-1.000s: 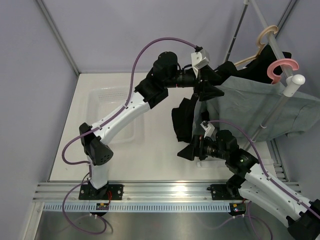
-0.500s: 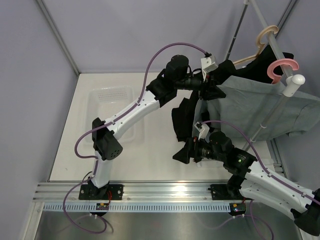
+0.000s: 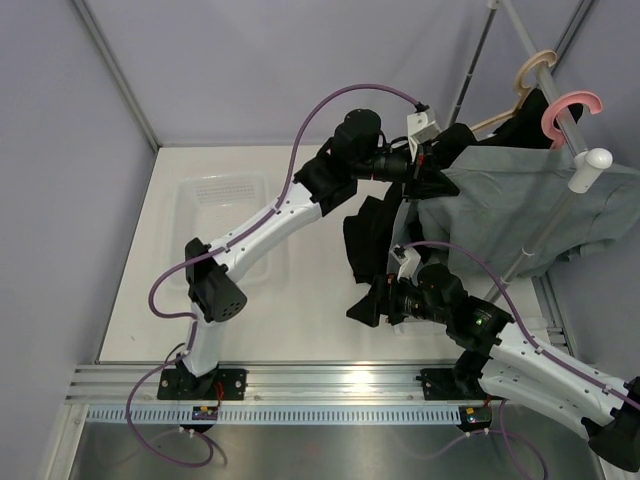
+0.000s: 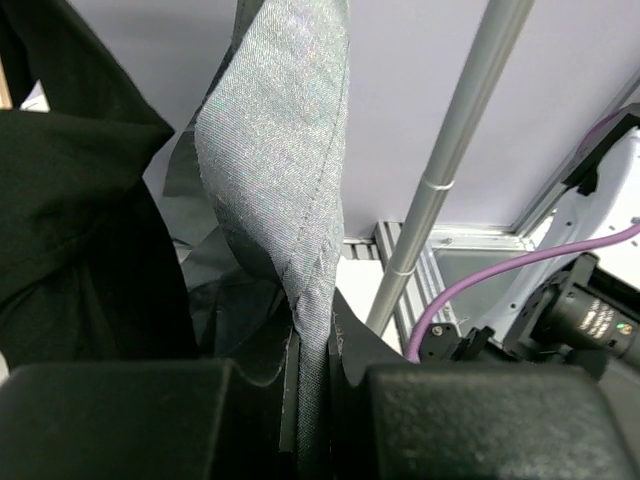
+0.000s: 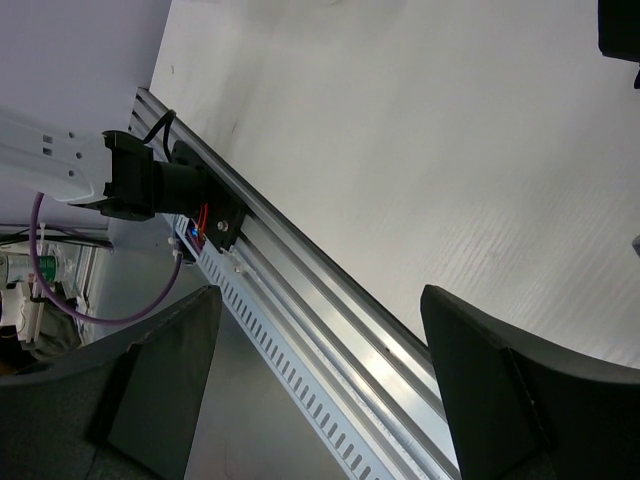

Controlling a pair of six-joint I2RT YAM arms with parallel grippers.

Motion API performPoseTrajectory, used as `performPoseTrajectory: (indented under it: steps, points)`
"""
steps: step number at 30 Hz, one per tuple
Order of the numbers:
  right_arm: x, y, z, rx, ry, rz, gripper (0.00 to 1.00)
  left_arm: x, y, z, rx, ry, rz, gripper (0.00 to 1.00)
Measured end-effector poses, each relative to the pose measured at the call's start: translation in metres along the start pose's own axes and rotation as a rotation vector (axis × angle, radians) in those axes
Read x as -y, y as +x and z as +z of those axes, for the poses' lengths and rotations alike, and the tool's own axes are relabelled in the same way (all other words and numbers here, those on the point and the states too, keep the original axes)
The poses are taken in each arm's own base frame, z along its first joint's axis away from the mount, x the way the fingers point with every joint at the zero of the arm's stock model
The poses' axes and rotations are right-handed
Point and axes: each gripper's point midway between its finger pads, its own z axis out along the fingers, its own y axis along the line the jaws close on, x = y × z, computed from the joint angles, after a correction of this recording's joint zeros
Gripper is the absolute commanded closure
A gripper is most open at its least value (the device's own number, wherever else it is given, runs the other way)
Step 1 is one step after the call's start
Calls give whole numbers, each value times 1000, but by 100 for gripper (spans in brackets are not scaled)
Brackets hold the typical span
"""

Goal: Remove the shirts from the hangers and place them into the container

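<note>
Left arm is nearer: left fingers (image 3: 427, 183) pinch narrow on the hanging edge of the grey shirt (image 3: 520, 215), cloth stretches away beyond them to the pink hanger (image 3: 570, 108) on the rail (image 3: 545, 228), tub (image 3: 215, 200) sits well behind them on the counter (image 3: 300, 310); right fingers (image 3: 363, 307) spread wide, empty, low beside the black shirt (image 3: 365, 235).

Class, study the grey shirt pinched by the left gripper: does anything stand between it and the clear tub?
Yes. The grey shirt hangs on the pink hanger, and the black shirt droops between it and the container. The left gripper has its own arm across that path too.
</note>
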Motion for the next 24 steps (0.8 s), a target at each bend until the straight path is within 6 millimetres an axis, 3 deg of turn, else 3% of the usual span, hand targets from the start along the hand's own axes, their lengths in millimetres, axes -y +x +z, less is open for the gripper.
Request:
performPoseTrajectory:
  steps: [6, 12, 20, 24]
  points:
    - [0, 0, -1, 2, 2, 0, 10, 24, -19, -10, 18, 18, 2, 100]
    - [2, 1, -3, 6, 13, -1, 9, 43, -21, -33, -21, -11, 0, 100]
    - [8, 2, -6, 6, 40, -9, 8, 54, -44, -62, -11, -97, 99, 100]
    - [10, 3, -9, 10, 47, -13, 8, 48, -40, -70, -25, -146, 108, 100]
